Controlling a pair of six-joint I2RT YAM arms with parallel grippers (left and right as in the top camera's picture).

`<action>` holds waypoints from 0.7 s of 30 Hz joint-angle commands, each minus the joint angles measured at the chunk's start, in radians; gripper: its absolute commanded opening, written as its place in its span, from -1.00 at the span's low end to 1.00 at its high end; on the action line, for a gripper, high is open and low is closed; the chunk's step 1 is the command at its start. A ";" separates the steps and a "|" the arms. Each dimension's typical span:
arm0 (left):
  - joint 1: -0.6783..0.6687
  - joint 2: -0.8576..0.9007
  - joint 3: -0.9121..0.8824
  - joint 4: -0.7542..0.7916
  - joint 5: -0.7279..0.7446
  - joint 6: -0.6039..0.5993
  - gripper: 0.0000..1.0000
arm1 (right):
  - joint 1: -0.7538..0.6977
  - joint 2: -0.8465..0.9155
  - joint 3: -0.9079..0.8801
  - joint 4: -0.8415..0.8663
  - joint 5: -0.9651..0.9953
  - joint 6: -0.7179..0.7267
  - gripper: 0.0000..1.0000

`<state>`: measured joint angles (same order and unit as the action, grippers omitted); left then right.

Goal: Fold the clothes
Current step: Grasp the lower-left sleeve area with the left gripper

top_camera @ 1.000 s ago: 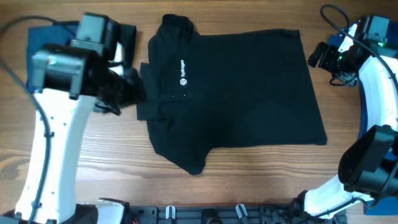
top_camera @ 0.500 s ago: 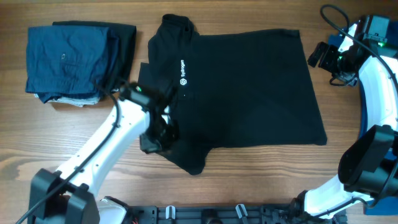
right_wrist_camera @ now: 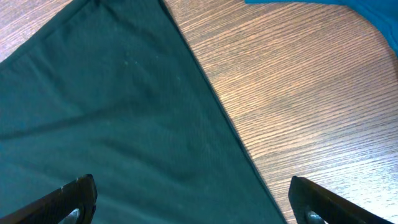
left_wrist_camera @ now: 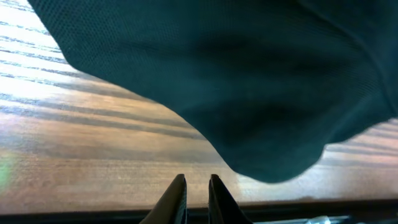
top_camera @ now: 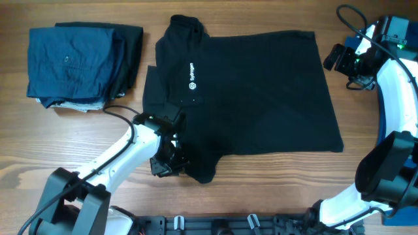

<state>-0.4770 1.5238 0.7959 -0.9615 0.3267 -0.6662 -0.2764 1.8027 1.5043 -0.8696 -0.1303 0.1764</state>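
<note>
the black shirt (top_camera: 255, 91) lies flat, logo up, in the middle of the counter (top_camera: 261, 186). the left pincer (left_wrist_camera: 196, 185) sits over bare wood just beside the shirt's lower sleeve, fingers nearly pressed together, pinching nothing. the right pincer (right_wrist_camera: 191, 186) is spread wide above the shirt's edge. a folded navy stack (top_camera: 72, 62) lies beside the shirt. a blue garment (right_wrist_camera: 348, 9) lies near the right pincer.
</note>
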 commanded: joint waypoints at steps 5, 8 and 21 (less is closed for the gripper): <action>-0.003 -0.003 -0.026 0.039 -0.068 -0.079 0.30 | -0.002 -0.007 0.008 0.002 0.002 -0.017 1.00; -0.003 -0.003 -0.026 0.042 -0.107 -0.100 0.27 | -0.002 -0.007 0.008 0.002 0.002 -0.016 0.99; -0.003 -0.003 -0.026 0.124 -0.124 -0.158 0.08 | -0.002 -0.007 0.008 0.002 0.002 -0.017 0.99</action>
<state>-0.4770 1.5238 0.7776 -0.8394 0.2279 -0.7990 -0.2764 1.8027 1.5043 -0.8696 -0.1303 0.1764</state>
